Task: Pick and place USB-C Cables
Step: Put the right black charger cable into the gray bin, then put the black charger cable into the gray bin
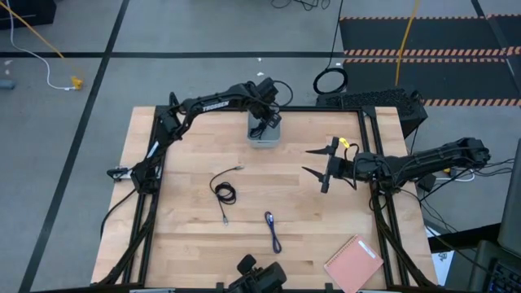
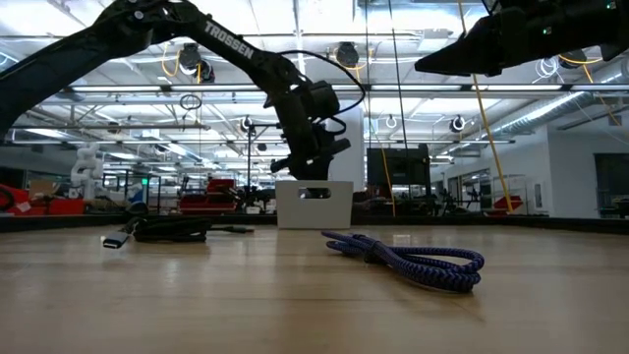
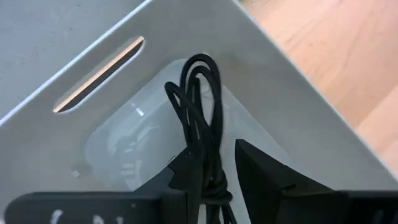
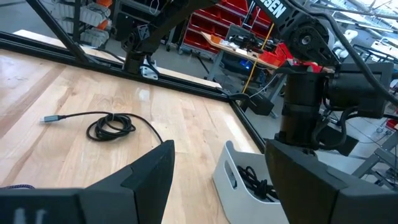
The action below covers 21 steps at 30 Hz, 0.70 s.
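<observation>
A grey bin (image 1: 263, 138) (image 2: 314, 204) stands near the table's far edge. My left gripper (image 1: 264, 122) (image 3: 214, 168) is over it, shut on a black USB-C cable (image 3: 202, 99) that reaches down into the bin (image 3: 280, 81). In the right wrist view this cable (image 4: 254, 177) shows inside the bin (image 4: 233, 180). A second black cable (image 1: 224, 192) (image 2: 172, 228) (image 4: 111, 127) lies loosely coiled at mid-table. The blue-purple cable (image 1: 273, 230) (image 2: 413, 261) lies nearer the near edge. My right gripper (image 1: 312, 161) (image 4: 217, 162) hovers open, right of centre and above the table. My left gripper pinches the black cable's bundled strands (image 3: 211, 183) between its two fingers, coming from above and pointing down into the bin. The looped end (image 3: 199, 68) hangs below the fingers inside the bin. I cannot tell whether it touches the bin's floor.
A pink notebook (image 1: 354, 262) lies at the table's near right corner. A black device sits at the near edge. Black frame rails (image 1: 378, 203) run along the table's sides. Bare wood lies between the two loose cables and the bin.
</observation>
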Available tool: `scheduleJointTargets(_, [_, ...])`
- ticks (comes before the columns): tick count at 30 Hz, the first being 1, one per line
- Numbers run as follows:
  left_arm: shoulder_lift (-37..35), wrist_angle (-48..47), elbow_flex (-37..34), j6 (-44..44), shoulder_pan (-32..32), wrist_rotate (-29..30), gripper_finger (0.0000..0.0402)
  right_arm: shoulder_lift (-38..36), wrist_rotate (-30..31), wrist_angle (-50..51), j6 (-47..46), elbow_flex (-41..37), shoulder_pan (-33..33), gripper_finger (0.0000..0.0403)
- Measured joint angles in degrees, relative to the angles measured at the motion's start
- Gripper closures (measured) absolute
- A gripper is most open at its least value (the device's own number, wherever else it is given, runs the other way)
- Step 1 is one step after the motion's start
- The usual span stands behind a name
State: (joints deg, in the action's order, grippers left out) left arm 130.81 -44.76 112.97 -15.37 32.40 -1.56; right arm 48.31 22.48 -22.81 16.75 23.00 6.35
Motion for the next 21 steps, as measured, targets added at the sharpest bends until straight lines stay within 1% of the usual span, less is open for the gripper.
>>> scheduleJointTargets(3, [-1.3, -0.5, 0.0, 1.2, -0.1, -0.4, 0.0295, 0.0, 0.0, 0.0, 0.0, 0.0, 0.0, 0.0161])
scheduleJointTargets(9, [-5.8, -4.4, 0.0, 4.4, -0.6, -0.4, 0.0293, 0.0, 0.0, 0.0, 0.0, 0.0, 0.0, 0.0161])
scheduleJointTargets(17, [-16.0, -12.3, 0.0, 9.5, -3.5, 0.2, 0.0293, 0.0, 0.0, 1.0, -1.8, 0.0, 0.0, 0.0161])
scheduleJointTargets(21, [-21.5, -15.8, 0.0, 11.5, -7.1, 3.0, 0.0293, 0.0, 0.0, 1.0, -3.1, 0.0, 0.0, 0.0161])
